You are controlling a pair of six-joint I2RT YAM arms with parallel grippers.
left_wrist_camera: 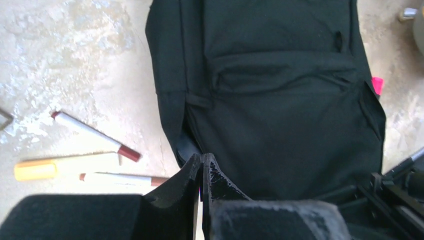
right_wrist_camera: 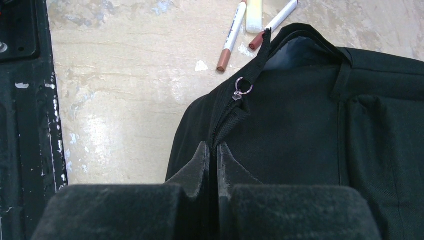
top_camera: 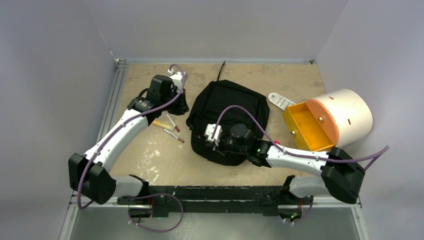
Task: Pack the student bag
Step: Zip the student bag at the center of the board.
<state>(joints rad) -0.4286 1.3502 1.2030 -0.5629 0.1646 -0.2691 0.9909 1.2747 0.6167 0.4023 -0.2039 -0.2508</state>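
in the student bag [top_camera: 225, 95], grey lining [right_wrist_camera: 294, 52]

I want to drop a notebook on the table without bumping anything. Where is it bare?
Bare table lies near left, bordered by the left arm, the markers, the student bag and the front rail. The far right corner behind the orange-and-cream cylinder is bare too. Crowded: between bag and cylinder.

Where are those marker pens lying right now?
Seen from above, the marker pens lie on the table left of centre, in the gap between the left arm and the left edge of the student bag.
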